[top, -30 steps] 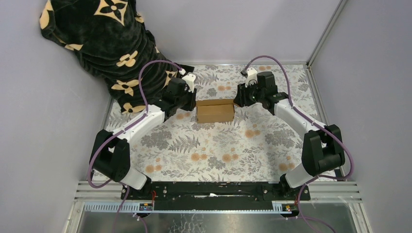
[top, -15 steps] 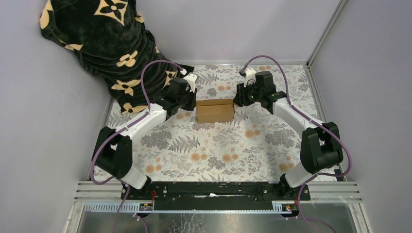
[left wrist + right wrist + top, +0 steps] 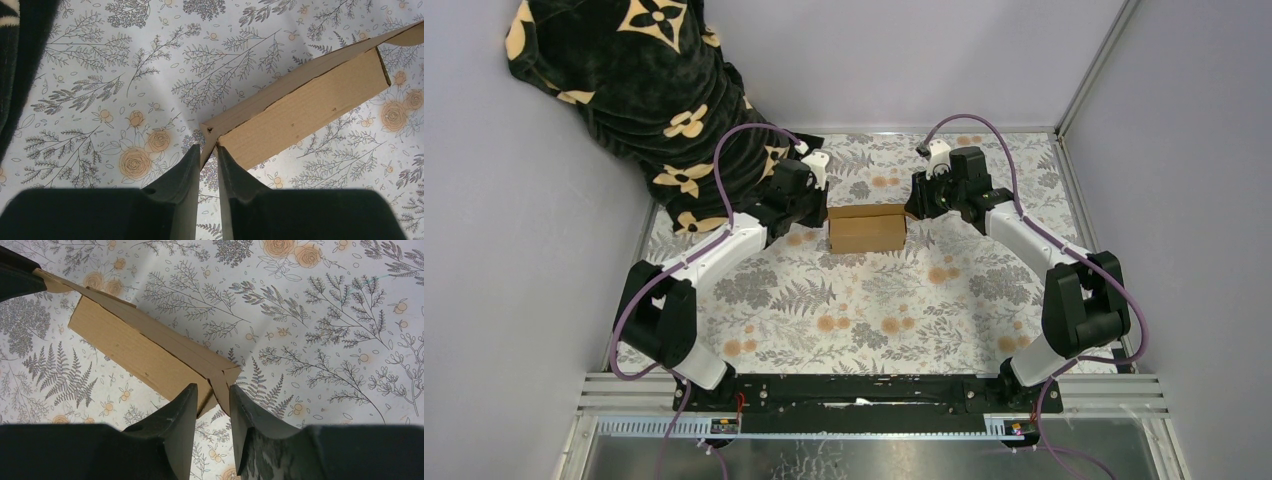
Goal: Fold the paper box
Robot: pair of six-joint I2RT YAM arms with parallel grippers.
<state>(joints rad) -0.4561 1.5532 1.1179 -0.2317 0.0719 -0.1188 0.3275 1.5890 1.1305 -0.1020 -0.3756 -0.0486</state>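
- When viewed from above, the paper box sits far-centre on the floral tablecloth.
- Left wrist: left gripper narrowly apart, astride a corner flap.
- Right wrist: right gripper likewise, astride the opposite flap.

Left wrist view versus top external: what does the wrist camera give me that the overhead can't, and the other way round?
Only the left wrist: the left gripper has its fingers on either side of a thin cardboard wall at the nearest corner of the paper box, with a narrow gap. Whether they pinch it is unclear.
Only the top external: the right gripper at the box's opposite end, both arms whole, and the box's full outline.
Both: the brown box lying on the floral tablecloth, and the black blanket, which the wrist view shows only as an edge.
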